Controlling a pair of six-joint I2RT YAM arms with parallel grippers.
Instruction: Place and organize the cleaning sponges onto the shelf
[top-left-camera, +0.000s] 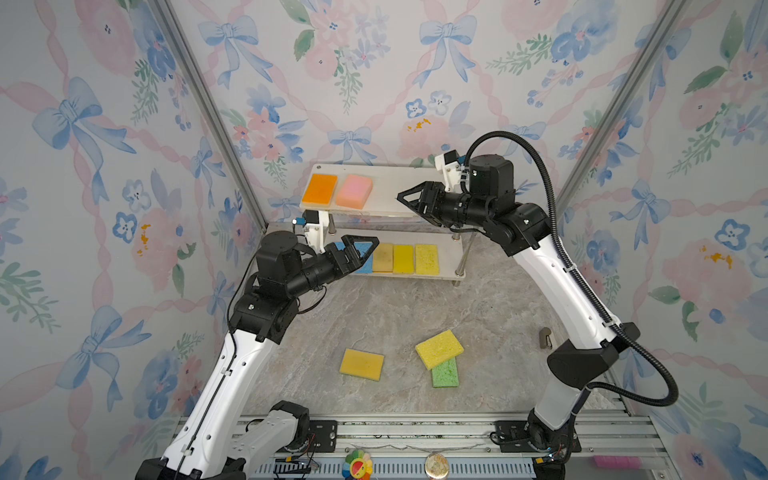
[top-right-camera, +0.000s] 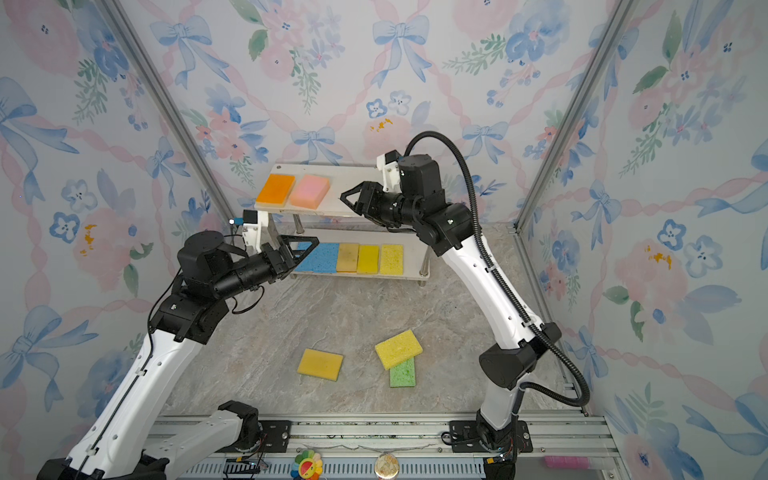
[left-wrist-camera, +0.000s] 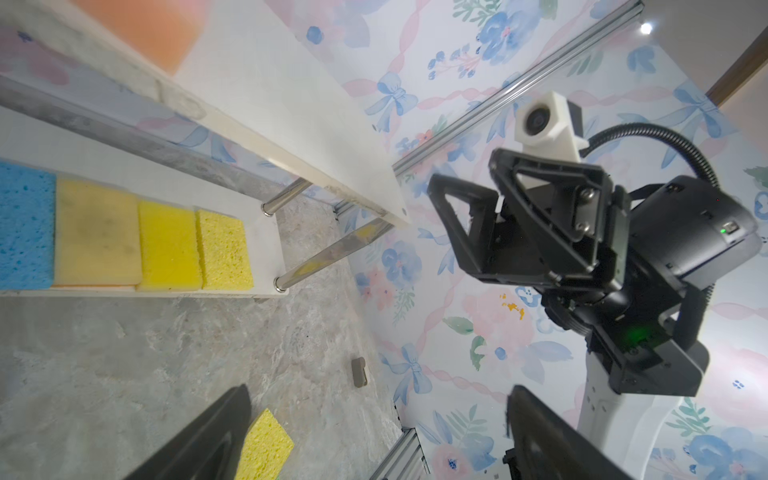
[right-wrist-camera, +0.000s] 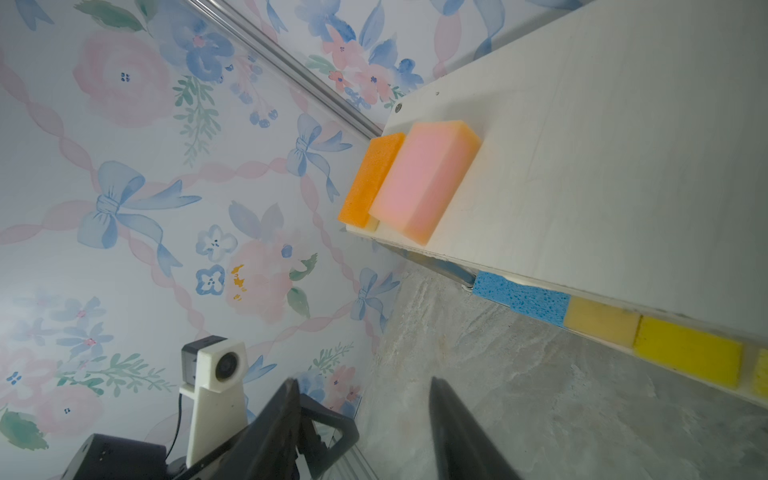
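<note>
left gripper (top-left-camera: 372, 245): wide, empty, higher than blue sponge (top-right-camera: 322, 259).
right gripper (top-left-camera: 405, 198): jaws apart, empty, near pink sponge (top-left-camera: 354, 191) on top board (top-left-camera: 399, 187).
shelf (top-left-camera: 449, 254): sponges (top-left-camera: 403, 259) side by side, probably to save room.
table (top-left-camera: 395, 307): three loose sponges (top-left-camera: 361, 364) remain.

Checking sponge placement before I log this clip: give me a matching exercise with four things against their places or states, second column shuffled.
1. orange sponge
2. green sponge
3. blue sponges
4. left gripper

a. lower board, left end of the row
b. open, holding nothing
c. top board, left end
d. table, partly under a yellow sponge

Pairs: 1-c, 2-d, 3-a, 4-b.
</note>
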